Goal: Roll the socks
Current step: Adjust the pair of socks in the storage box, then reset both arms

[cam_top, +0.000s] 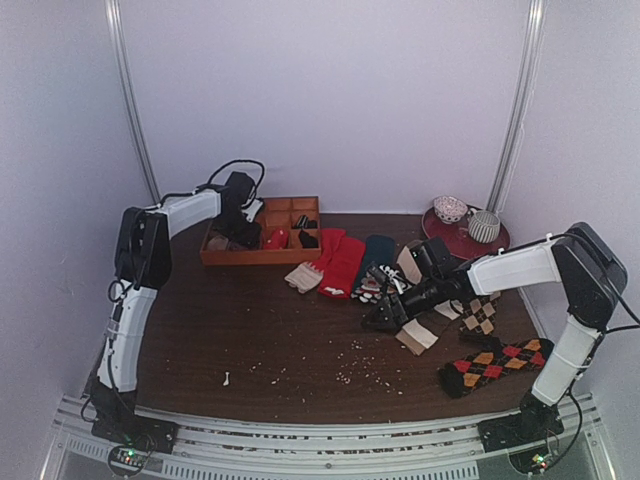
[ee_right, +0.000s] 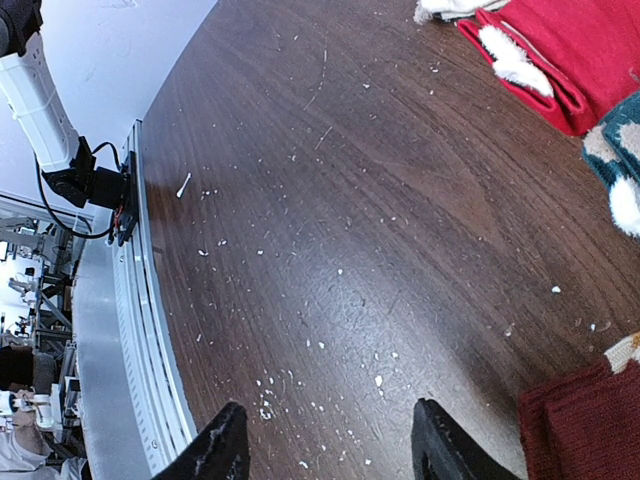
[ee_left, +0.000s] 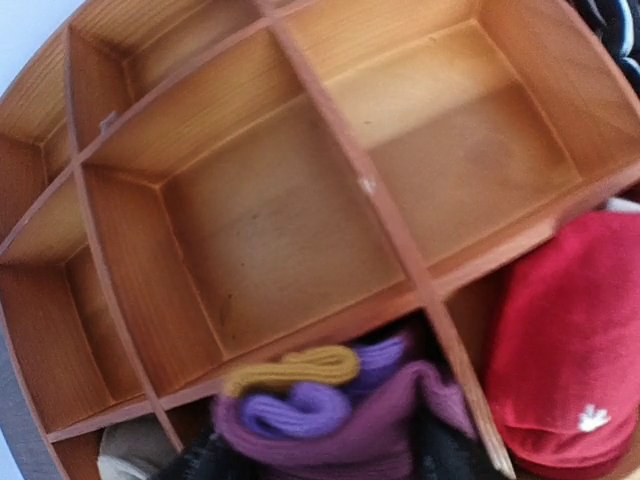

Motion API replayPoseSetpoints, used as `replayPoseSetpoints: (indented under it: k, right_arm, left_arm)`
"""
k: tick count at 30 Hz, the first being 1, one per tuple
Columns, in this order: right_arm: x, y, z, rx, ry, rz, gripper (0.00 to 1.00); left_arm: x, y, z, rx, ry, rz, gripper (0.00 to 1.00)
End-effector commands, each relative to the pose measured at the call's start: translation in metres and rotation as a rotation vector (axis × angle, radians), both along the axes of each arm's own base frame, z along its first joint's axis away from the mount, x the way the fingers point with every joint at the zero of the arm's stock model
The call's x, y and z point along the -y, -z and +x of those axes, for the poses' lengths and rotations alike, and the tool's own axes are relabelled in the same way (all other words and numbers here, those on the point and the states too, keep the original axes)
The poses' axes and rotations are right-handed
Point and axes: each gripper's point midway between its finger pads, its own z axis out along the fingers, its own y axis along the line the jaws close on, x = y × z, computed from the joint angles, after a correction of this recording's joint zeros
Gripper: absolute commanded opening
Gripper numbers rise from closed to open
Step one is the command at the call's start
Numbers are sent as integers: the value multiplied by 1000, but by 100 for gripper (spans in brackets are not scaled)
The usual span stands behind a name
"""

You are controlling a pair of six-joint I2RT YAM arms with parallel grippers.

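A rolled purple sock (ee_left: 330, 410) with a yellow cuff fills the space between my left gripper's dark fingers. My left gripper (ee_left: 325, 458) is opening around it, low in a near compartment of the wooden tray (ee_left: 350, 170). From above, the left gripper (cam_top: 240, 228) hangs over the left part of that tray (cam_top: 260, 257). My right gripper (ee_right: 335, 450) stands open over bare table with nothing between its fingers. In the top view it (cam_top: 385, 315) is at mid-table beside a heap of loose socks (cam_top: 378, 270).
A red rolled item (ee_left: 570, 340) fills the neighbouring compartment. Red socks (cam_top: 340, 262), a teal sock (cam_top: 380, 250), a beige one (cam_top: 303, 277) and argyle socks (cam_top: 495, 363) lie on the table. A red plate (cam_top: 465, 240) with a bowl and cup stands back right. Crumbs dot the wood.
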Motion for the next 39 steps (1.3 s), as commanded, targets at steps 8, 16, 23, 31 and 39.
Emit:
replayPoseSetpoints:
  k: [8, 16, 23, 31, 39]
  right_arm:
    - [-1, -22, 10, 47, 13, 13, 56]
    - [2, -48, 27, 135, 35, -37, 59]
    - [23, -77, 60, 239, 144, -103, 100]
    - [88, -98, 115, 385, 552, -355, 100]
    - [116, -108, 127, 456, 688, -445, 100]
  left_arm:
    - [2, -82, 21, 234, -24, -48, 98]
    - [6, -152, 9, 342, 0, -129, 98]
    - [-6, -201, -35, 456, 11, -188, 98]
    - [-45, -185, -95, 465, -73, -141, 98]
    - [-66, -192, -143, 540, -115, -187, 98]
